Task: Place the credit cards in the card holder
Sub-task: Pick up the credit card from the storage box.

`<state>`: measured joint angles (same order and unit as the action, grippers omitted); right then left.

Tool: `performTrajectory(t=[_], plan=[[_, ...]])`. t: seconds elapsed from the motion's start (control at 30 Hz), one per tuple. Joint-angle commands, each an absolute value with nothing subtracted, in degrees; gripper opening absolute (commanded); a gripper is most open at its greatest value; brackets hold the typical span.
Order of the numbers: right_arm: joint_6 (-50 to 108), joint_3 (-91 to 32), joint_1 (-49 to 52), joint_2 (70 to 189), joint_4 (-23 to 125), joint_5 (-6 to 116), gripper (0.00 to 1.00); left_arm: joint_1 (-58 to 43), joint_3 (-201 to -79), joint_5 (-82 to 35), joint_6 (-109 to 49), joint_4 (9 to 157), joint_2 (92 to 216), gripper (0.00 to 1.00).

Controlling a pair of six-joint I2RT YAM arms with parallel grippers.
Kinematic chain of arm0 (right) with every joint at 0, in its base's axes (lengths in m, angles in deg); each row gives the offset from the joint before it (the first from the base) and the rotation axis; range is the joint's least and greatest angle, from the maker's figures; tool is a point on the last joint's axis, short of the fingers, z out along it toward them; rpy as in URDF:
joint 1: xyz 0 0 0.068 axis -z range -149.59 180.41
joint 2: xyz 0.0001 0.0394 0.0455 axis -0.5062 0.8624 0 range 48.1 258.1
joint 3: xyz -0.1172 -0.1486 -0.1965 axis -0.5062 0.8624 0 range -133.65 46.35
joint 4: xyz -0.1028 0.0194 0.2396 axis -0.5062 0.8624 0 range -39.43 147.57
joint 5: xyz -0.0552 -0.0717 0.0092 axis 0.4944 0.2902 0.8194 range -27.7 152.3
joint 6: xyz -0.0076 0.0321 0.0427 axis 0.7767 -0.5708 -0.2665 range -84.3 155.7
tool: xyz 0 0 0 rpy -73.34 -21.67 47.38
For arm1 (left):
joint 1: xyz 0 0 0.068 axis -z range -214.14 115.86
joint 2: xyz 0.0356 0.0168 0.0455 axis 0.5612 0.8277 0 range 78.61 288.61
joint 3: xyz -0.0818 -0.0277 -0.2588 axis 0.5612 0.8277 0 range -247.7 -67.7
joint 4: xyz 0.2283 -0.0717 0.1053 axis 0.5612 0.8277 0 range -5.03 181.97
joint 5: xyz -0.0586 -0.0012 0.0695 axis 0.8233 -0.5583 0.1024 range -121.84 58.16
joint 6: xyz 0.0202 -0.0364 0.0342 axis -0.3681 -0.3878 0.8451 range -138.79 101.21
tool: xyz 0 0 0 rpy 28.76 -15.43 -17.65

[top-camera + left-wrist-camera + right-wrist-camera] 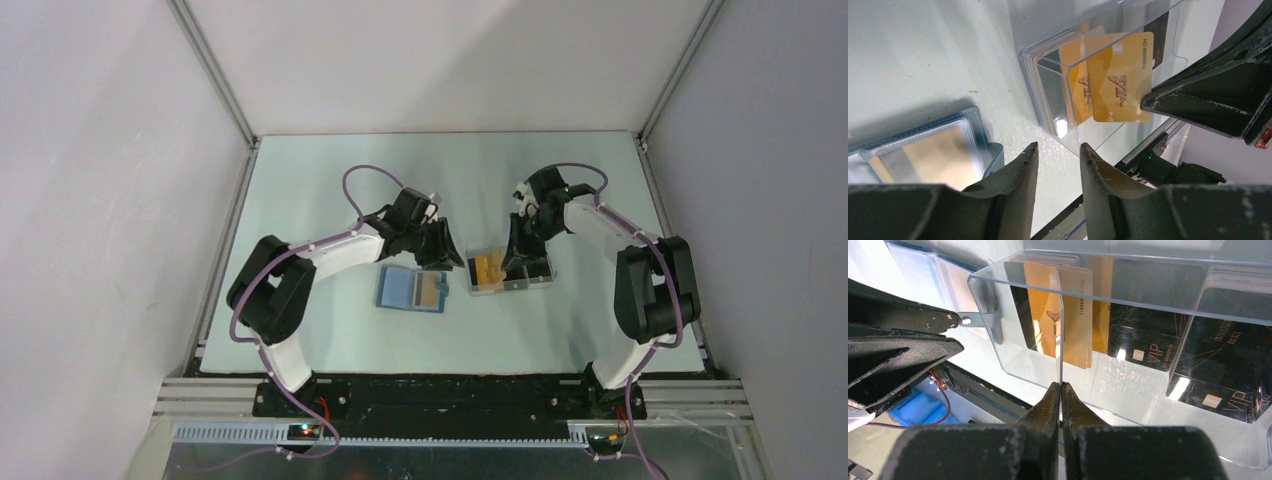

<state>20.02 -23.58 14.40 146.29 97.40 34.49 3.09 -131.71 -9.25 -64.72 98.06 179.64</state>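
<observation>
The blue card holder [400, 290] lies open on the table with a yellow card in its right pocket [430, 290]. It also shows in the left wrist view [979, 131]. My right gripper [1061, 385] is shut on a yellow-orange credit card [1120, 77], seen edge-on in its own view [1060, 340]. It holds the card upright at the left end of the clear tray [540, 281]. More yellow cards [1079, 315] and black cards [1148, 335] lie in the tray. My left gripper [1058, 148] is open and empty, between the holder and the tray.
The clear compartmented tray [1048, 85] stands right of the card holder, close to both grippers. The left gripper's fingers [898, 347] are just left of the tray. White walls enclose the table on three sides.
</observation>
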Motion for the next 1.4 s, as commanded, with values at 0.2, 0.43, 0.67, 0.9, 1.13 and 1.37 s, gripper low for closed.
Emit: performTrajectory(t=[0.2,0.43,0.67,0.9,1.13,1.37], plan=[[22.79,-25.11,16.06,141.53,97.54,35.35,0.00,3.49,-134.54,-9.90,-62.83,98.00,176.64,0.40],[23.66,-25.12,15.08,140.56,97.03,34.08,0.00,3.71,-135.10,-9.30,-62.62,97.93,176.18,0.40],[24.34,-24.51,11.71,140.78,96.51,39.87,0.00,3.71,-134.94,-9.49,-62.39,97.89,175.65,0.40],[22.61,-22.15,12.92,140.68,95.39,43.16,0.47,3.67,-134.33,-9.57,-62.41,97.96,175.57,0.40],[22.96,-22.11,13.28,140.51,95.21,43.10,0.62,3.81,-134.33,-9.39,-62.39,97.89,176.09,0.40],[22.93,-22.26,10.45,142.08,94.60,44.82,0.68,3.82,-133.70,-9.93,-62.32,97.90,176.10,0.40]])
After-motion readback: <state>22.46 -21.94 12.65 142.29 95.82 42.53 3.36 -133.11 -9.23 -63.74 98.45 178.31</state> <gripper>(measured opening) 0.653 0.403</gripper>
